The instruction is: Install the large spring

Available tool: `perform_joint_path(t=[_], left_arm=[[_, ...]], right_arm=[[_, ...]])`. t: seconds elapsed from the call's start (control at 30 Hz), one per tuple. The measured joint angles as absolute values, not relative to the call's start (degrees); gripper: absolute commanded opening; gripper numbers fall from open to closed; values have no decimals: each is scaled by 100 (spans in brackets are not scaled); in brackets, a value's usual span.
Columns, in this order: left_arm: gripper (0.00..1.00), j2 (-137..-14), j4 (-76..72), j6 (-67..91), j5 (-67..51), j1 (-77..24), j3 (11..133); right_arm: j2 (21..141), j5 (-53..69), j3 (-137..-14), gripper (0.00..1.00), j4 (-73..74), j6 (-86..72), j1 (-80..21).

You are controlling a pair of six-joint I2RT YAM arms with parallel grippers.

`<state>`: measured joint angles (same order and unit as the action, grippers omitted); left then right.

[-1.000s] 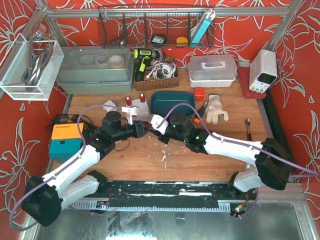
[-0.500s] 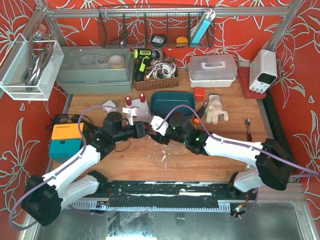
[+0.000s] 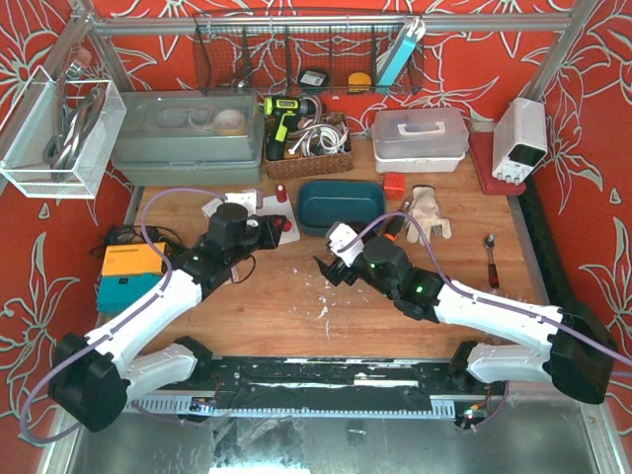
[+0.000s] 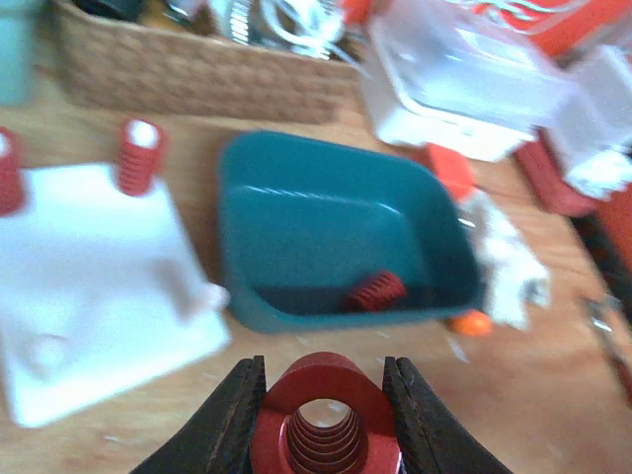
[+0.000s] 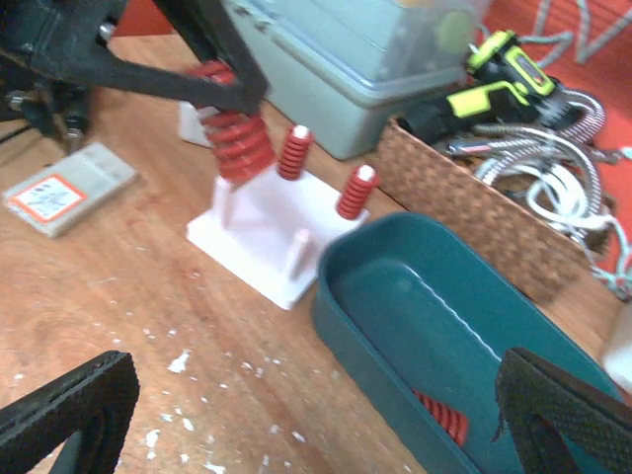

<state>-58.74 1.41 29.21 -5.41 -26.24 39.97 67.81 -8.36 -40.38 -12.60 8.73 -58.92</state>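
Observation:
My left gripper [image 4: 324, 415] is shut on the large spring [image 4: 326, 420], a fat red coil seen end-on between the black fingers. In the right wrist view the large spring [image 5: 237, 138] hangs tilted over the left part of the white peg plate [image 5: 267, 232], just above a bare peg. Two small red springs [image 5: 294, 153] [image 5: 355, 191] stand on the plate's rear pegs. From above, the left gripper [image 3: 279, 225] covers most of the plate. My right gripper [image 5: 311, 395] [image 3: 331, 267] is open and holds nothing, near the front of the teal tray [image 5: 365, 326].
The teal tray [image 3: 341, 202] holds one small red spring [image 4: 375, 291]. Behind it stand a wicker basket [image 3: 306, 158] with a drill and cables, a grey lidded box [image 3: 188, 138] and a white lidded box [image 3: 420, 138]. A glove [image 3: 427, 215] lies right; an orange-teal device [image 3: 128, 276] sits left.
The two grippers were together at the table's middle. The right one has opened and drawn back to the right. The left arm has carried the large spring back over the white plate.

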Motion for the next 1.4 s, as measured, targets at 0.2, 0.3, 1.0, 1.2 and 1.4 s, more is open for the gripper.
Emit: perform_joint_path(t=[0.2,0.3,1.0,1.2,1.4], left_arm=[[0,-6512,497,2318,1135,-2591,4322],[0,-6904,788,2047,1885,-2534,4460],[0,-7540,449,1905,1833,-2248,4456],[0,-7712,329,1887,1787,-2217,4456],[3,-7918,276,1885,1787,-2209,4447]], right_arm=[[6604,-1472,-3625,99,-1433,589,-5876],[6604,-1693,-3581,99,-1481,491,-5876],[6560,-1949,-3581,99,-1505,405,-5876],[6560,-1955,-3581,99,-1505,408,-5876],[6560,-1964,-3581,99,-1505,412,-5876]])
